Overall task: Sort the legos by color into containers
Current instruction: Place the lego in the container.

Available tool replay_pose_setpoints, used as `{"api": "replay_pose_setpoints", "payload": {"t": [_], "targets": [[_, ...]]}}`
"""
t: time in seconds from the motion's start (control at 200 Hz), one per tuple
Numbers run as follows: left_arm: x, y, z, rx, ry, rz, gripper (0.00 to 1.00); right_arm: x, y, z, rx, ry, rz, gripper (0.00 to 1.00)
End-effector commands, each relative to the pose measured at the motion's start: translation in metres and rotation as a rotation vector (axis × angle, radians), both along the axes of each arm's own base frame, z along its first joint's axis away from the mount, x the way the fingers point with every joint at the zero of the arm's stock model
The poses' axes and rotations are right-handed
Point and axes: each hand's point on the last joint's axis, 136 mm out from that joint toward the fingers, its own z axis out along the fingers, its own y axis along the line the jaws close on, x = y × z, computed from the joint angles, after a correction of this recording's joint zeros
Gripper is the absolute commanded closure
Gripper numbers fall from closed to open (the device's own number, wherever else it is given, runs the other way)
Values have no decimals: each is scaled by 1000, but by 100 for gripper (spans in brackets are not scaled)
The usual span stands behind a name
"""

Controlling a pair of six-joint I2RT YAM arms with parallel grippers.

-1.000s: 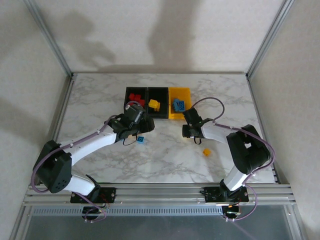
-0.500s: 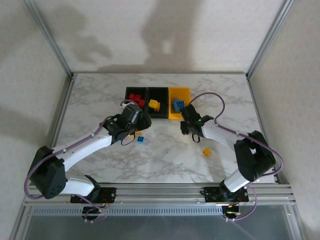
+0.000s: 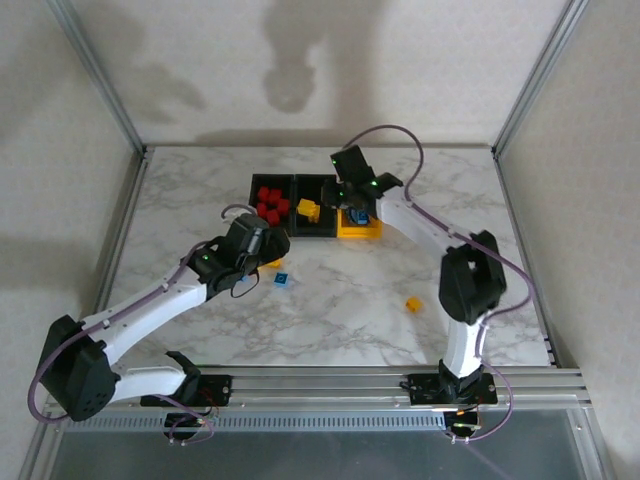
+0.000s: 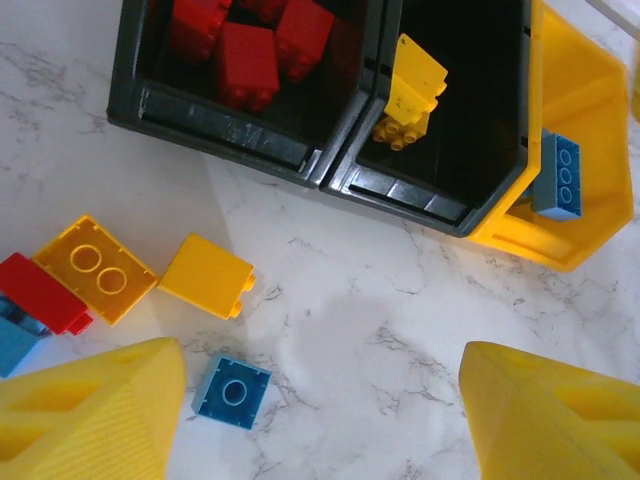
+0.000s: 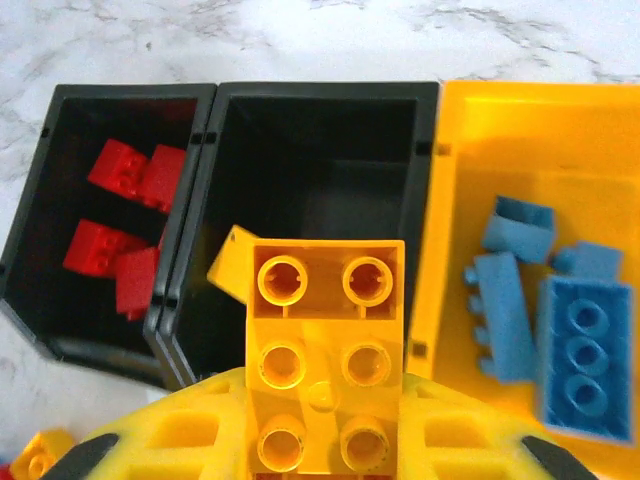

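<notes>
Three bins (image 5: 210, 200) in a row, and the right gripper (image 3: 342, 192) clamps a yellow brick (image 5: 322, 340) right above the middle bin (image 5: 325, 92): opening to drop looks next. Left gripper (image 4: 320, 410) hangs open, a blue brick (image 4: 232, 392) on the table (image 4: 400, 330) below its fingers (image 4: 90, 410).

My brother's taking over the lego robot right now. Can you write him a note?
Left gripper: open, empty, well above the table.
Right gripper: shut on a yellow brick, over the middle black bin.
Done: red bricks in the left black bin, a yellow piece in the middle one, blue bricks in the yellow bin.
Left: drop the held brick, then sort the table's yellow pair, red brick, small blue brick and the lone yellow brick farther right.
</notes>
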Motion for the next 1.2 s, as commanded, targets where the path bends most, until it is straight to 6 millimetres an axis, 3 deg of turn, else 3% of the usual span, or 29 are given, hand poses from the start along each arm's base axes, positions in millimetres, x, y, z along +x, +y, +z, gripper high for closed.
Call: {"api": "replay_pose_setpoints", "payload": {"t": [0.0,0.06,0.205,0.511,0.646,0.826,0.966,1.192], "targets": [[-5,15,8,-4,-20,46,28,10,23,-20,-11,69,50,79],[-7,19,10,-2,-22,51,28,19,30,-37,-29,100,55,79],[-11,26,8,3,-18,64,28,42,45,-53,-26,124,54,78],[-13,27,6,-2,-10,63,28,66,44,-67,-12,140,7,74],[-12,26,5,-3,-8,64,28,66,44,-67,-12,140,6,61],[-9,21,3,-21,-4,56,28,65,42,-45,-13,99,6,50],[-7,17,4,-37,-9,48,28,62,37,-16,-9,50,-1,49],[-5,0,4,-64,-15,-29,28,27,12,29,4,-32,-26,49]]}}
